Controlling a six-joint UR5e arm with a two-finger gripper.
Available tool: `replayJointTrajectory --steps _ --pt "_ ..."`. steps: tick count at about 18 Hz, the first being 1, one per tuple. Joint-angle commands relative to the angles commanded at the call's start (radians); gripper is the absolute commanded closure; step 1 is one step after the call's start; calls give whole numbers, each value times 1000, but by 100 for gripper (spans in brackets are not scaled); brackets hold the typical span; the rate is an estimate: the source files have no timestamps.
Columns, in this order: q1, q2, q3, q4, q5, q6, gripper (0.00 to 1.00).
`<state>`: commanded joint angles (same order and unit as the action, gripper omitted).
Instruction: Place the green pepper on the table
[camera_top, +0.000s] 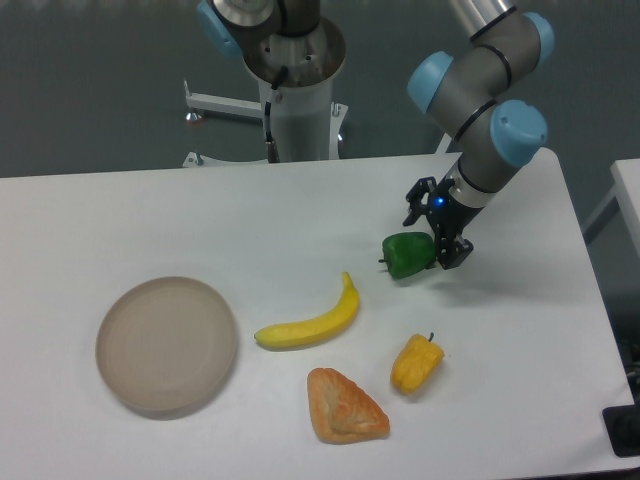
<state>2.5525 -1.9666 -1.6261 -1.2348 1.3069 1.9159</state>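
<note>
The green pepper (405, 255) lies on the white table (300, 210), right of centre, with its stem pointing left. My gripper (432, 238) hangs right at the pepper's right side, low over the table. Its fingers (413, 212) stand spread apart on either side of the pepper's right end, and they no longer pinch it. The gripper is open.
A yellow banana (310, 322) lies in the middle, and a yellow-orange pepper (416, 364) sits in front of the green one. A croissant-like pastry (343, 407) rests near the front edge. A round beige plate (166, 344) sits at the left. The arm's base (295, 90) stands behind the table.
</note>
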Motion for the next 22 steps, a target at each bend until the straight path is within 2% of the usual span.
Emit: replayJointTrajectory --steps 3,6,11,16,18,22 --pt "0 0 57 -3 2 0 0" --pt "0 -2 80 9 3 -2 0" --pt "-15 -18 149 17 84 -9 0" --pt "-34 -47 222 28 87 -103 0" --pt "-37 -51 235 32 92 -106 0" --pt "-77 -64 238 86 170 -135 0"
